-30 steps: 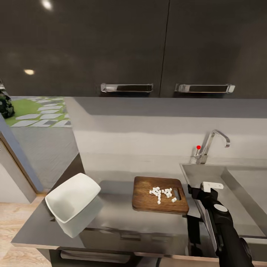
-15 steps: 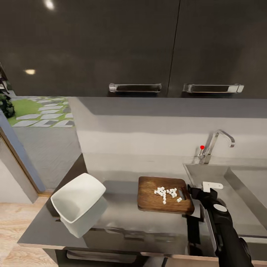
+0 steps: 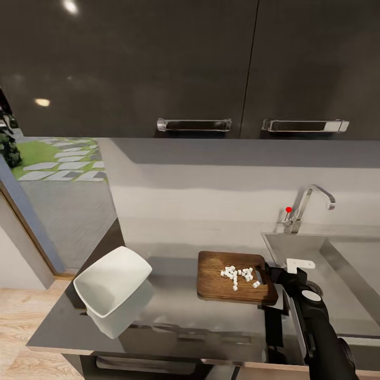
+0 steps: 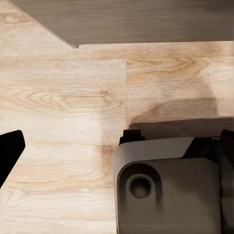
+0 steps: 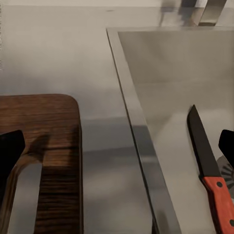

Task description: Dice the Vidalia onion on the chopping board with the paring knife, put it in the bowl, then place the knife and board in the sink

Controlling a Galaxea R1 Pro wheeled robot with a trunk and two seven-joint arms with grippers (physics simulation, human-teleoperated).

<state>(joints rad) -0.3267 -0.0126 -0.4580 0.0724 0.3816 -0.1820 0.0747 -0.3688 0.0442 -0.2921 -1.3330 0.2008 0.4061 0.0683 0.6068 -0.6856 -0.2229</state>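
Grey countertop (image 3: 174, 306) ran below dark cabinets; near its left front corner the bowl (image 3: 112, 282) sat tilted; the right gripper (image 3: 287, 269), fingers apart, hovered between the chopping board (image 3: 214, 282) with diced onion (image 3: 238, 275) and the sink (image 5: 165, 73); the paring knife (image 5: 208, 170) lay inside the basin.

A dark brown, grained chopping board (image 3: 236, 278) dotted with white onion dice (image 3: 238, 274), a white bowl (image 3: 112, 282) and an orange-red-handled, dark-bladed paring knife (image 5: 210, 168) are seen against a glossy grey bench (image 3: 174, 309) and a grey steel sink (image 5: 165, 68).
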